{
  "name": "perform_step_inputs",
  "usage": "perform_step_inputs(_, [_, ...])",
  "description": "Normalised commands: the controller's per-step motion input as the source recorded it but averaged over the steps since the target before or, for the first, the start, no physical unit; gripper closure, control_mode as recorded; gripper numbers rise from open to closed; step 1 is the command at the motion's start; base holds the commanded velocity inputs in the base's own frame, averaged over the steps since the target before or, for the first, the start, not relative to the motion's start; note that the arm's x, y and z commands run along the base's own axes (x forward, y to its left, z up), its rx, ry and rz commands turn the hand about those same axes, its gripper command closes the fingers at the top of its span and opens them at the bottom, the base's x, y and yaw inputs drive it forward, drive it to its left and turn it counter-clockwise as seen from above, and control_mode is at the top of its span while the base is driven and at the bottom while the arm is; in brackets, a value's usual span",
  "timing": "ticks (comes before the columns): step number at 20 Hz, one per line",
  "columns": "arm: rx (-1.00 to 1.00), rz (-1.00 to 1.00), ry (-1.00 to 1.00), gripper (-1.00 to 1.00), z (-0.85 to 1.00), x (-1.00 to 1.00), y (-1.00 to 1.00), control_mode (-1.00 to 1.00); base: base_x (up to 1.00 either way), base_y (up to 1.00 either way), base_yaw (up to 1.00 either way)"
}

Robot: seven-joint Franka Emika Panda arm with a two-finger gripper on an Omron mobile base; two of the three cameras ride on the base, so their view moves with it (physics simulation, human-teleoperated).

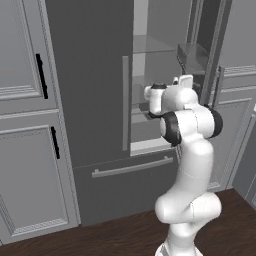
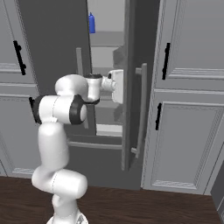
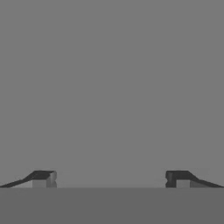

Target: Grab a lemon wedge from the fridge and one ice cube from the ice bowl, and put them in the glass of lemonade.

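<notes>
Hand view: gripper (image 3: 109, 178) at the fridge (image 1: 90, 100)
Your jaws stand wide apart, nothing between them; your arm reaches through the fridge's partly opened door.

matt grey fridge (image 1: 95, 100), dk wood floor (image 1: 125, 235)

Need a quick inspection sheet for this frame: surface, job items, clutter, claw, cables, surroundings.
Surface: dark wood floor; clear shelves inside the fridge.
Job's things: fridge with right door open; other task items nothing seen.
Clutter: blue bottle on an upper fridge shelf.
Grippers: claw open, nothing between the tips, facing a plain grey surface.
Cables: nothing seen.
Surroundings: panelled grey cabinets with black handles on both sides.
</notes>
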Motion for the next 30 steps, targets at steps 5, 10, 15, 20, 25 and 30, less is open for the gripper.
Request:
perform_step_inputs(5, [0.0,-0.27,0.0,-1.0,0.01,0.0,-0.98,-1.0,0.0,0.0,0.0])
perform_step_inputs(10, [0.0,-0.2,-0.02,-1.0,0.14,-0.01,-0.64,-1.0,0.0,0.0,0.0])
perform_step_inputs(15, [0.0,-0.07,-0.12,-1.0,0.19,-0.3,-0.02,-1.0,0.0,0.0,0.0])
perform_step_inputs(20, [0.01,0.19,-0.24,-1.0,0.02,-0.98,0.69,-1.0,0.0,0.0,0.0])
perform_step_inputs(25, [0.0,0.37,-0.17,-1.0,0.09,-0.77,0.92,-1.0,0.0,0.0,0.0])
perform_step_inputs(30, [0.12,0.37,-0.2,-1.0,0.03,-0.51,0.54,-1.0,0.0,0.0,0.0])
